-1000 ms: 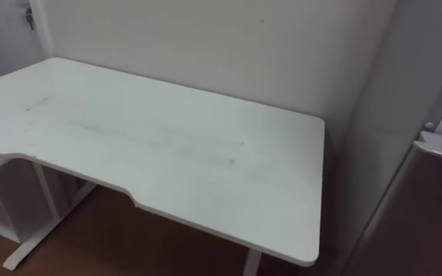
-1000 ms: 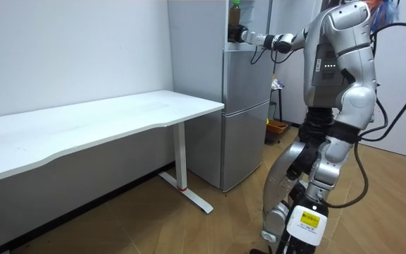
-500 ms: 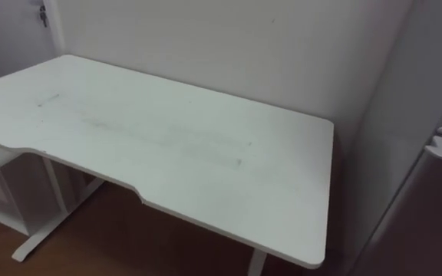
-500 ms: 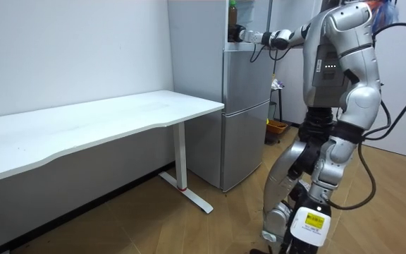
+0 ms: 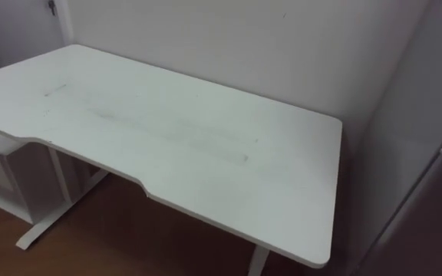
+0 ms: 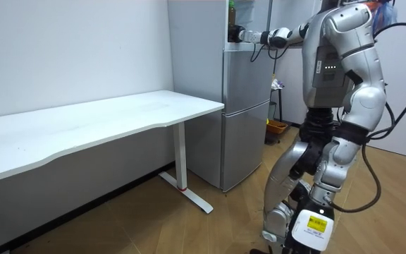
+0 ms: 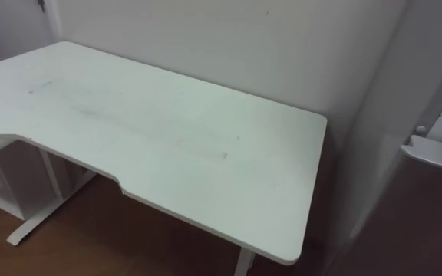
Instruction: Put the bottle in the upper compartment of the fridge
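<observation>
Robot stands in front of 1 grey fridge [image 6: 246, 120] w/ 3 compartments: lower 2 doors shut, upper open. R arm is straight out at shoulder height. The right hand [image 6: 241, 34] is wrapped round the base of 1 dark bottle [image 6: 232, 11], held upright at the mouth of the upper compartment. Left hand [image 6: 342, 134] low by hip, state can't tell. 1 white tabletop [image 5: 190, 146] ends just beside the fridge's side.

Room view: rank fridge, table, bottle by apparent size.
1. fridge: biggest block, though it runs off the picture's top.
2. table: wider but thin, and nearer the camera; close call with the fridge.
3. bottle: by far the smallest, at the right hand, high at the fridge.
</observation>
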{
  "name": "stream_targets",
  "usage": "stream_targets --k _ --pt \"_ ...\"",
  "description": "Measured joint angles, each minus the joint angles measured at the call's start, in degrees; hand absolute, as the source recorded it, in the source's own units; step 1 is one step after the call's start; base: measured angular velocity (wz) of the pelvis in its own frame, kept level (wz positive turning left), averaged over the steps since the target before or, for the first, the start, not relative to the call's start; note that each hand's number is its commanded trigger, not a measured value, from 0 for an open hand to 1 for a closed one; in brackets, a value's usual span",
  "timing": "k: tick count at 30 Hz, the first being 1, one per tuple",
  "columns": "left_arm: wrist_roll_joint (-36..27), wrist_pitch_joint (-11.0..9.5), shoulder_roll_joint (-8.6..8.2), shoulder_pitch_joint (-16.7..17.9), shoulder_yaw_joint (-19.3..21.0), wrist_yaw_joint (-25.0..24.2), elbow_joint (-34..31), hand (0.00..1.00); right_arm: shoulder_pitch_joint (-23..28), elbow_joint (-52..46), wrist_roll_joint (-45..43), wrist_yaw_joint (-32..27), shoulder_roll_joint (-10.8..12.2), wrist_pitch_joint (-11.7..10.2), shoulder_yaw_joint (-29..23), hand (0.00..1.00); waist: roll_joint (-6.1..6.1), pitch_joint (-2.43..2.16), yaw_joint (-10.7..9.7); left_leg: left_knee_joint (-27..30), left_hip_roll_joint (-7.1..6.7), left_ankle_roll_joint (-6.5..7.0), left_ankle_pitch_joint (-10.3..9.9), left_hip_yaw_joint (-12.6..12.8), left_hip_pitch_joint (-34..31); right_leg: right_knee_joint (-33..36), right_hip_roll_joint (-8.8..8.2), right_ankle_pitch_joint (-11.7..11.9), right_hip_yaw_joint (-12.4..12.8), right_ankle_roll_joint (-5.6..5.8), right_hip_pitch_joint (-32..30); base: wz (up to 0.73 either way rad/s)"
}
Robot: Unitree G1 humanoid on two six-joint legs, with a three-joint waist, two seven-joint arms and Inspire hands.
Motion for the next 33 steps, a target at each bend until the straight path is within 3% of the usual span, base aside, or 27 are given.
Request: stream_targets --k 8,16,22,28,33 --pt "-1.2 1.5 -0.01 -0.3 -0.1 0.1 -1.8 0.00 0.0 0.8 -0.9 1.4 -1.3 0.0 0.0 0.00 0.52 0.34 1.2 1.2 0.75 -0.19 0.0 -0.2 -1.4 0.1 0.51 0.1 -0.1 -0.34 -0.9 0.00" --pt "-1.1 1.8 -0.01 -0.3 -0.1 0.1 -2.1 0.00 0.0 1.2 -1.7 3.2 -1.4 0.1 -0.2 0.00 0.58 0.37 1.3 1.2 0.80 -0.30 0.1 -0.1 -1.3 0.2 0.59 0.1 0.0 -0.44 -1.2 0.00" --pt "-1.1 2.0 0.05 0.5 -0.1 0.1 -5.2 0.00 0.0 2.1 -1.7 5.5 -1.8 0.7 -0.1 0.00 0.33 0.19 0.9 1.1 0.52 -0.30 0.1 -0.3 -0.9 0.1 0.54 0.1 0.1 -0.44 -0.8 0.01" --pt "-1.1 2.0 0.17 1.1 0.0 -0.1 -6.3 0.00 0.0 2.2 -1.7 7.1 -2.2 3.0 -0.1 0.00 -0.17 -0.23 0.7 0.3 0.27 -0.32 0.2 -0.2 -0.1 0.1 0.34 0.1 0.3 -0.39 0.0 0.00" --pt "-1.1 2.0 0.21 1.6 0.0 -0.1 -5.8 0.00 -0.1 2.3 -1.6 7.8 -2.2 4.3 0.0 0.00 -0.11 -0.21 0.6 -0.7 0.00 -0.32 0.3 -0.1 1.6 -0.4 0.23 0.0 0.7 -0.23 1.0 0.00"
